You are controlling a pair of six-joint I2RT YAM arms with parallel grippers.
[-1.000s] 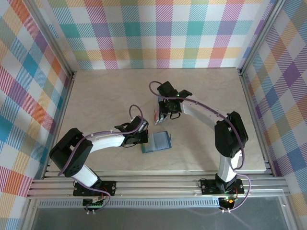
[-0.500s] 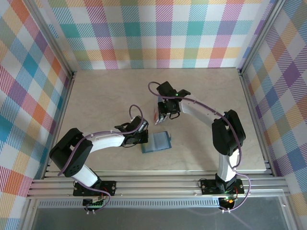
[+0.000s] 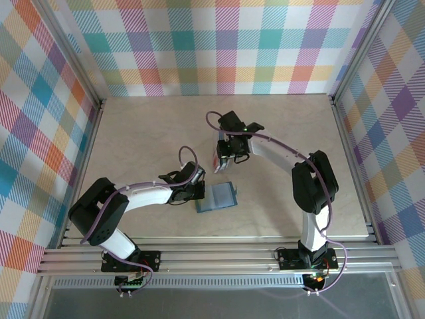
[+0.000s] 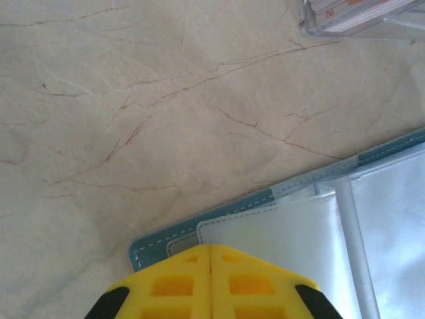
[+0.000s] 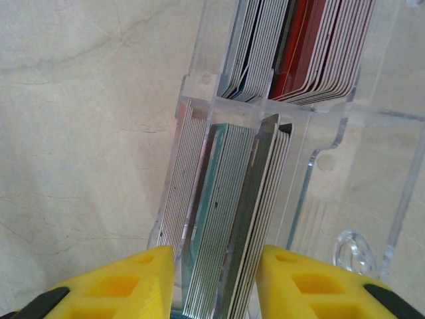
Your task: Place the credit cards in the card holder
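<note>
Top view: the card holder lies open at lower centre of the table. The left gripper is at its left edge, and the right gripper is just above, over the credit cards.

Left wrist view: at the bottom centre, the jaws are pressed together over the holder's teal corner.

Right wrist view: at the bottom, the jaws are spread either side of cards standing on edge in a clear rack.

Bright, even, soft-shadowed light — wrist views slightly blurred close up.
</note>
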